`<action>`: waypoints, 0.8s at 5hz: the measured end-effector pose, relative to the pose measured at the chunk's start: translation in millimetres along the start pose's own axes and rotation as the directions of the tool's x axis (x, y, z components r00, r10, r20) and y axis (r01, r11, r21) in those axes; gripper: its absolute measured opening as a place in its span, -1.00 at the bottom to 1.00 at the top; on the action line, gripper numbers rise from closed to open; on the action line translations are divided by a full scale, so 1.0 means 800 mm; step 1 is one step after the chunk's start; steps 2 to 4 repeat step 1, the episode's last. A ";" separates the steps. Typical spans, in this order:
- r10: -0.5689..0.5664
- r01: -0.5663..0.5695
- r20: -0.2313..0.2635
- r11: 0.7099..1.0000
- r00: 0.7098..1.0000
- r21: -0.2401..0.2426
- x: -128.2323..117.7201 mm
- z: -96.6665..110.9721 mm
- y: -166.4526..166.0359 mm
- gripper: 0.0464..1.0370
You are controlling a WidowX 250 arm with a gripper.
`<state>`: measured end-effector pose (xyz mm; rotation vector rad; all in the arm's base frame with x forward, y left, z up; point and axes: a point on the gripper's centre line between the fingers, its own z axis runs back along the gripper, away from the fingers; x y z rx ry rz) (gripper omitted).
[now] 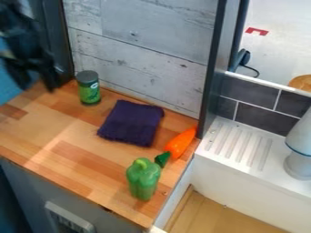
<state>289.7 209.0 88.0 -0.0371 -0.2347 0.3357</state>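
At 10 o'clock, see gripper (36,85) hanging w/ jaws spread, prob. up high to clear can (89,88); at 6, pepper (144,179) stood up, maybe to save room.

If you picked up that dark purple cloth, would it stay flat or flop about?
It would probably flop: the dark purple cloth looks soft, with slightly uneven edges. It may be folded, so lifting one corner could make it open out. Lying flat on the wooden counter, it would likely slide or bunch up if pushed, not roll.
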 end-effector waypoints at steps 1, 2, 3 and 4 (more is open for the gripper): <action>0.104 -0.104 0.076 0.995 0.992 -0.007 -0.064 0.083 -0.035 0.93; 0.104 -0.104 0.076 0.995 0.992 -0.007 -0.064 0.083 -0.035 0.93; 0.104 -0.104 0.076 0.995 0.992 -0.007 -0.064 0.083 -0.035 0.93; 0.104 -0.104 0.076 0.995 0.992 -0.007 -0.064 0.083 -0.035 0.93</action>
